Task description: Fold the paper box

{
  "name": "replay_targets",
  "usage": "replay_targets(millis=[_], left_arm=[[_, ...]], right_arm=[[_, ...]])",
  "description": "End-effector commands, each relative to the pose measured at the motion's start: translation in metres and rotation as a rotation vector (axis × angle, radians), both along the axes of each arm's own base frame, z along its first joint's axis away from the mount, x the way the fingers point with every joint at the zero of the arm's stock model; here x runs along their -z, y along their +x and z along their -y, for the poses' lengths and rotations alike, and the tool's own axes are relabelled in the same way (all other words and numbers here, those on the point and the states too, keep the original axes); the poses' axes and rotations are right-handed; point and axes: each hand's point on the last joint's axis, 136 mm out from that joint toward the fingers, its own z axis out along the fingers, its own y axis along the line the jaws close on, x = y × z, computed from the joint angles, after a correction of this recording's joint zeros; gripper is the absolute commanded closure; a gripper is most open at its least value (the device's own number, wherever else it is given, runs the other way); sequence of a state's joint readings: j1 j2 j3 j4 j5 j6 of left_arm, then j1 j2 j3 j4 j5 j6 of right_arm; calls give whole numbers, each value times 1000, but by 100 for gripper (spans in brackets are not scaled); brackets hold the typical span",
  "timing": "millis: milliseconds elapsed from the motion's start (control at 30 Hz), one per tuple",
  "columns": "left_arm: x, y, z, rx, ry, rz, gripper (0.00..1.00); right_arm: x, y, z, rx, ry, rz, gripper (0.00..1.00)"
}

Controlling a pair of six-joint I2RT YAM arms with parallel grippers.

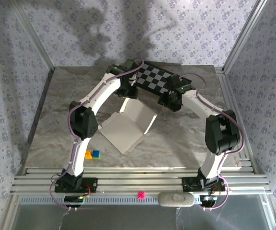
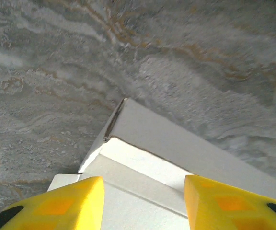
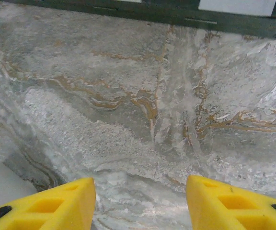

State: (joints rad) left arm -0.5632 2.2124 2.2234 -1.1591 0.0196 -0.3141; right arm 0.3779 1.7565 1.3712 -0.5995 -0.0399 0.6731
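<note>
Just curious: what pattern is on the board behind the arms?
The board is black-and-white checkered, clearest in the top external view.

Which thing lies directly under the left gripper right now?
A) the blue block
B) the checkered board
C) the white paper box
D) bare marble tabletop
C: in the left wrist view the left gripper hangs open over the paper box, with white cardboard showing between its spread jaws.
</note>
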Motion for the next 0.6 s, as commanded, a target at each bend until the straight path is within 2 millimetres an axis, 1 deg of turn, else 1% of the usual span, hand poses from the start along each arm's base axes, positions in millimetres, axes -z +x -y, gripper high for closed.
replay_targets(millis=[0,67,167,267,333,367,433,500,567], left_arm=[[-44,-13,5,-32,-92,14,53],[-54,-15,0,-63,-102,24,53],[-70,-15,-19,-162,-109,48,53],[-79,-16,-45,-274,-125,58,54],[-83,-16,-64,-341,-147,70,54],[-83,-17,-73,-369,-157,77,54],[-80,-20,-89,-423,-168,84,55],[-70,-25,-103,-470,-181,64,55],[-57,-31,-111,-514,-207,16,56]], right_arm=[[-55,-1,-7,-148,-81,201,46],[-68,-5,-15,-221,-100,260,45],[-82,-13,-37,-349,-105,302,45],[-87,-27,-71,-518,-161,339,45],[-85,-37,-93,-618,-204,353,42],[-84,-39,-103,-657,-232,362,41],[-75,-44,-117,-719,-292,345,39],[-67,-42,-126,-754,-350,323,40],[-58,-36,-129,-763,-413,310,40]])
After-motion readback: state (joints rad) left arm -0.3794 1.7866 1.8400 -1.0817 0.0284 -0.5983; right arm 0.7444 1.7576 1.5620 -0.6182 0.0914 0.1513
